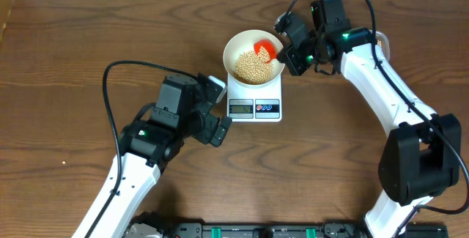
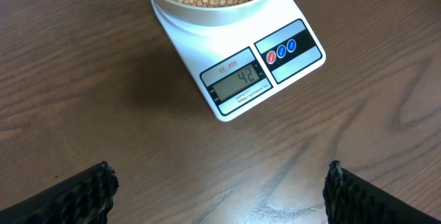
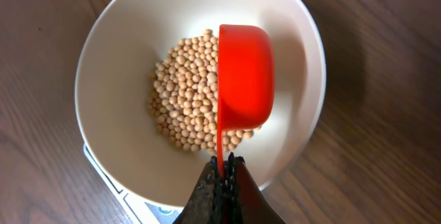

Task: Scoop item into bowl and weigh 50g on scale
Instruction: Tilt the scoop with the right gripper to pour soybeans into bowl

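Note:
The white bowl [image 1: 236, 45] stands on the white scale [image 1: 254, 107] and holds a heap of tan beans [image 1: 250, 66]. The scale's display [image 2: 239, 82] reads 42. My right gripper [image 1: 288, 50] is shut on the handle of a red scoop [image 3: 242, 76], held tipped on its side over the bowl [image 3: 117, 114] above the beans [image 3: 186, 93]. My left gripper [image 1: 220, 129] is open and empty, high over the table just left of the scale [image 2: 227, 52]; its fingers show at the bottom corners of the left wrist view [image 2: 217, 196].
A clear tub edge [image 1: 382, 44] peeks out behind the right arm at the back right. The right arm's cable loops over the back of the table. Bare wood surrounds the scale.

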Controlling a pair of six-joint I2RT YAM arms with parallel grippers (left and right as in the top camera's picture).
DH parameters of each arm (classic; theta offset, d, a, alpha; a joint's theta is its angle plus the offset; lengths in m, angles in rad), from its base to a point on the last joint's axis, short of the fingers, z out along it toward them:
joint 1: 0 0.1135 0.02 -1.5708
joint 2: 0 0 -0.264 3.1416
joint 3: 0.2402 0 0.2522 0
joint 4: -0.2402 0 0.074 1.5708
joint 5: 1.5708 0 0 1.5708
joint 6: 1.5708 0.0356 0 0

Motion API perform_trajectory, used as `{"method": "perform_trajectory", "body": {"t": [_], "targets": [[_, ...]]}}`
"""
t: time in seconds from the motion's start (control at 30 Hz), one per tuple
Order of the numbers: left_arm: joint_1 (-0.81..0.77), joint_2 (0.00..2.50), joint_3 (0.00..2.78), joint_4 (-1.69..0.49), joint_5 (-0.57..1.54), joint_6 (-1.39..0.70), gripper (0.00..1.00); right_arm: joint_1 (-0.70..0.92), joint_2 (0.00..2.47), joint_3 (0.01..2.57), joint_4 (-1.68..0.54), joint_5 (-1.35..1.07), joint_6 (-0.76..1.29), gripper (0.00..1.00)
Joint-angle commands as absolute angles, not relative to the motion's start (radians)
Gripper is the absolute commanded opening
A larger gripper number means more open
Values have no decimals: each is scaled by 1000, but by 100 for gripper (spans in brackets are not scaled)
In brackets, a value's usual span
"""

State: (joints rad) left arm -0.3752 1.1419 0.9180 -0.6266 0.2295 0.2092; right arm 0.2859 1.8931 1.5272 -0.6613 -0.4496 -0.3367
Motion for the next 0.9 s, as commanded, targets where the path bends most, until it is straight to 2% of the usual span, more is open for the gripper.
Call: {"method": "perform_trajectory", "body": {"t": [0.0,0.3,0.87], "targets": [[-376,1145,912,-628,216,205,98,292,1859,1526,-642,-443,-362,1],[-376,1145,912,-628,216,205,98,342,1858,1537,-620,-364,-403,1],[-376,1145,912,-628,216,205,98,349,1857,1537,-619,-378,-389,1]]}}
